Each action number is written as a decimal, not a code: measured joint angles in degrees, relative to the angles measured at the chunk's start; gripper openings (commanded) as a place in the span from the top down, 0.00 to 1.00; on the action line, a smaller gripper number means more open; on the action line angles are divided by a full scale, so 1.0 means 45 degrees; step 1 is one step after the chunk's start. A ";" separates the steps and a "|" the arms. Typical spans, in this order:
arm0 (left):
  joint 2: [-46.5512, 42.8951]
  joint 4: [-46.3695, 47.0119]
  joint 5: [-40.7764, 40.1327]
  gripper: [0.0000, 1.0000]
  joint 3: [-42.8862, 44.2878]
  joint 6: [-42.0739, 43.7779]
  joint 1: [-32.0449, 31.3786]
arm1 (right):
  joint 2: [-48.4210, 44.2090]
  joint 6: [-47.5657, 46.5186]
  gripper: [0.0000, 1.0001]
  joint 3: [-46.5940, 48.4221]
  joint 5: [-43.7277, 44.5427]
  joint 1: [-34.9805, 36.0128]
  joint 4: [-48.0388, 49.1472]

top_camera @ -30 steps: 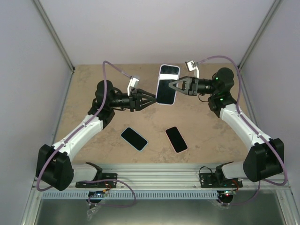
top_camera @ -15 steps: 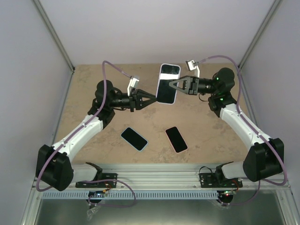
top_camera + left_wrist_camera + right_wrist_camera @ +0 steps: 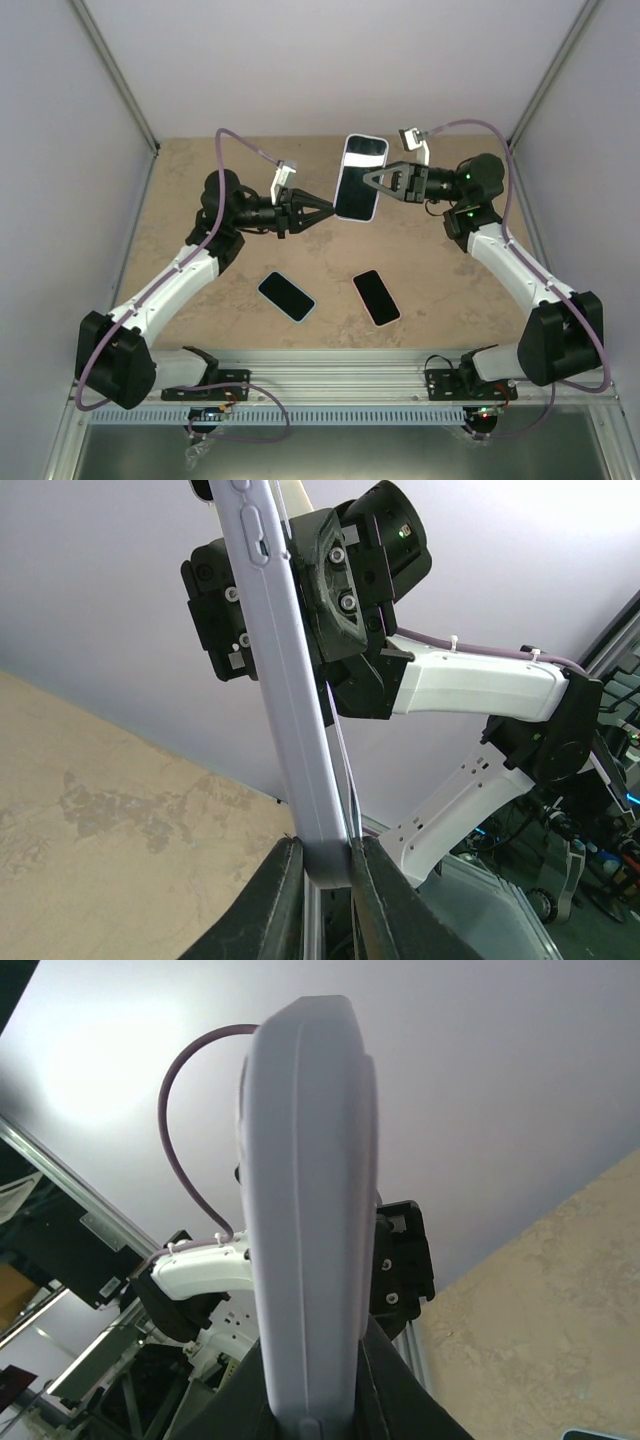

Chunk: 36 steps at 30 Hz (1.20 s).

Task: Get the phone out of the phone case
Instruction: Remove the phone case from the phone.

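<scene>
While the phone [image 3: 356, 195] sat in its phone case [image 3: 292, 710], the pair was held in the air above the rear half of the bench [image 3: 190, 170], between the two arms and clear of the surface. In the top view the dark screen faced the camera, with the long axis running roughly front to back.

The left end effector [image 3: 328, 211] was closed on the phone case. In the left wrist view, its two fingers [image 3: 278, 895] pinched the lower edge of the lavender shell from either side, with no gap visible. The right end effector [image 3: 364, 181] was likewise clamped on the phone case from the opposite side. In the right wrist view, the rounded side edge of the shell [image 3: 310, 1210] rose straight out from between its fingers [image 3: 250, 1400] and filled the centre of the frame.

A thin pale line ran along the edge of the shell in the left wrist view. It may have been the rim of the phone, but the angle was too tight to say.

Two further handsets lay flat on the bench nearer the arm bases. One, in a light blue surround [image 3: 287, 296], lay to the left, and one [image 3: 376, 297] in a pink surround lay to the right. They were apart from each other and well below the held item.
</scene>
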 measured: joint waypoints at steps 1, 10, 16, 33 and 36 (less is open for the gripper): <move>0.0000 -0.0005 0.0000 0.87 0.0010 0.0005 0.0000 | 0.0005 0.0078 0.99 -0.0005 -0.0005 0.0000 0.0117; 0.0024 -0.0126 -0.0141 0.89 0.0083 0.0141 0.0024 | 0.0053 0.1059 0.99 -0.0083 -0.0049 0.0019 0.1282; 0.0087 -0.0146 -0.0141 0.89 0.0092 0.0325 0.0039 | 0.0073 0.1681 1.00 -0.0131 -0.0112 0.0087 0.2093; 0.0063 -0.1161 -0.0189 0.73 0.0155 0.0738 0.0044 | 0.0063 0.0568 1.00 -0.0505 -0.0165 0.0185 0.1836; 0.0068 -0.1443 -0.0189 0.72 0.0165 0.0811 0.0063 | 0.0039 -0.0092 0.99 -0.0505 -0.0170 0.0287 0.1311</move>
